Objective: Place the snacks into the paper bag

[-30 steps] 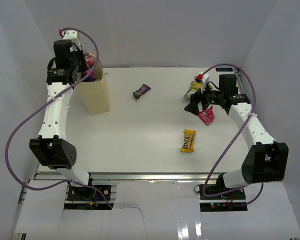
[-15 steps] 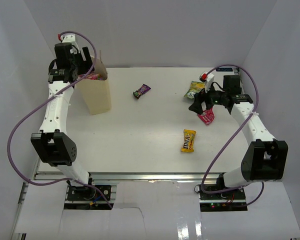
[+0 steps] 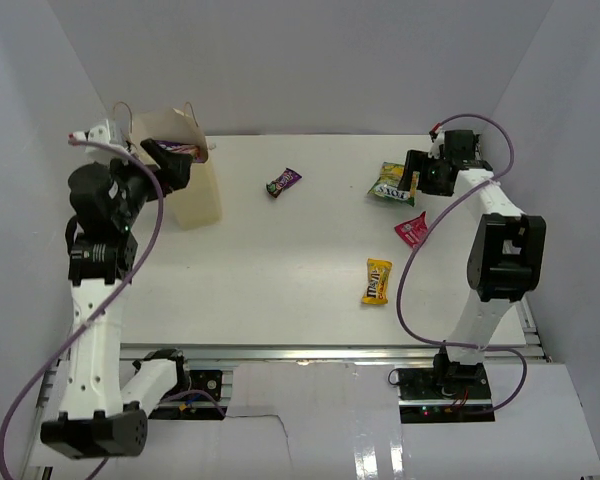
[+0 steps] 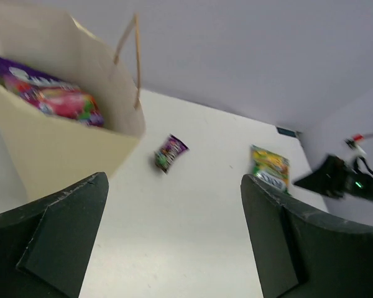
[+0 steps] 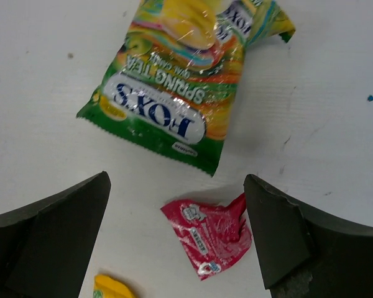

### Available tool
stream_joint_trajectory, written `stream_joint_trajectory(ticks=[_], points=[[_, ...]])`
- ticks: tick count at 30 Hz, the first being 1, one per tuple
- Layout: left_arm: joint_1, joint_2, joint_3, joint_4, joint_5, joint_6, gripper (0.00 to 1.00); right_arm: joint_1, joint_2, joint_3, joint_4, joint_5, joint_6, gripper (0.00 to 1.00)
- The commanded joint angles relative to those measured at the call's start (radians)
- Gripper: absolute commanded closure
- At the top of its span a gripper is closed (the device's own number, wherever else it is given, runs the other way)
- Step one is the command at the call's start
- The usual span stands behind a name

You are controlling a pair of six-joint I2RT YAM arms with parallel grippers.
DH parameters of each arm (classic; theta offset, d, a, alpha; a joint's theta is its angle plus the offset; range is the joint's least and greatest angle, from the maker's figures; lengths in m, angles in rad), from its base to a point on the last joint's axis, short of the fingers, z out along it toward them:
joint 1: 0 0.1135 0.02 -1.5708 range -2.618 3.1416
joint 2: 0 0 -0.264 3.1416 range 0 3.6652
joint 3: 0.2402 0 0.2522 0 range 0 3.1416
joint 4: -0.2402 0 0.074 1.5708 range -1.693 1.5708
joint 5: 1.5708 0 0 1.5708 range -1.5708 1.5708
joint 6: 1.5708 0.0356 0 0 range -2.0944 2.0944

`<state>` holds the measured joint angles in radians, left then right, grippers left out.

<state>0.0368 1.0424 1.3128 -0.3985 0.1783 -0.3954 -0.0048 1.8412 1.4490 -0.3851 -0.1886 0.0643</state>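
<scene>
The right gripper (image 5: 175, 186) hangs wide open and empty beside the green packet (image 5: 174, 81) at the far right. It is best lowered square across the packet's middle, clear of the red packet (image 5: 208, 239) just nearer. The left gripper (image 4: 174, 186), likewise open and empty, sits by the paper bag (image 3: 195, 195) far left.

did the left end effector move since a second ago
Yes. The left end effector has pulled back from over the bag's mouth toward its near-left side.
</scene>
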Motion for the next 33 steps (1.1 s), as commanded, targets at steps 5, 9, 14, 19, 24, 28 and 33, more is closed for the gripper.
stream_joint_trajectory(ticks=[5,9,14,19,24,28,33], points=[[-0.003,-0.349,-0.433,0.072,0.202,-0.27,0.02,-0.023,0.255,0.283,0.032,0.063,0.115,0.06],[-0.002,-0.481,-0.598,0.087,0.271,-0.388,0.02,-0.024,0.38,0.402,0.055,0.017,0.094,0.03],[-0.002,-0.524,-0.757,0.174,0.412,-0.514,0.02,-0.024,0.461,0.396,0.084,-0.128,0.083,0.19],[-0.008,-0.504,-0.863,0.289,0.483,-0.615,0.02,-0.038,0.441,0.323,0.097,-0.319,0.063,0.72],[-0.079,-0.461,-0.943,0.438,0.483,-0.663,0.03,-0.049,0.298,0.16,0.112,-0.647,-0.119,0.92],[-0.188,-0.337,-0.959,0.544,0.426,-0.668,0.02,-0.04,0.182,-0.007,0.069,-0.964,-0.286,0.92],[-0.38,-0.109,-0.908,0.717,0.362,-0.643,0.02,0.037,0.11,-0.073,-0.327,-1.104,-0.599,0.92]])
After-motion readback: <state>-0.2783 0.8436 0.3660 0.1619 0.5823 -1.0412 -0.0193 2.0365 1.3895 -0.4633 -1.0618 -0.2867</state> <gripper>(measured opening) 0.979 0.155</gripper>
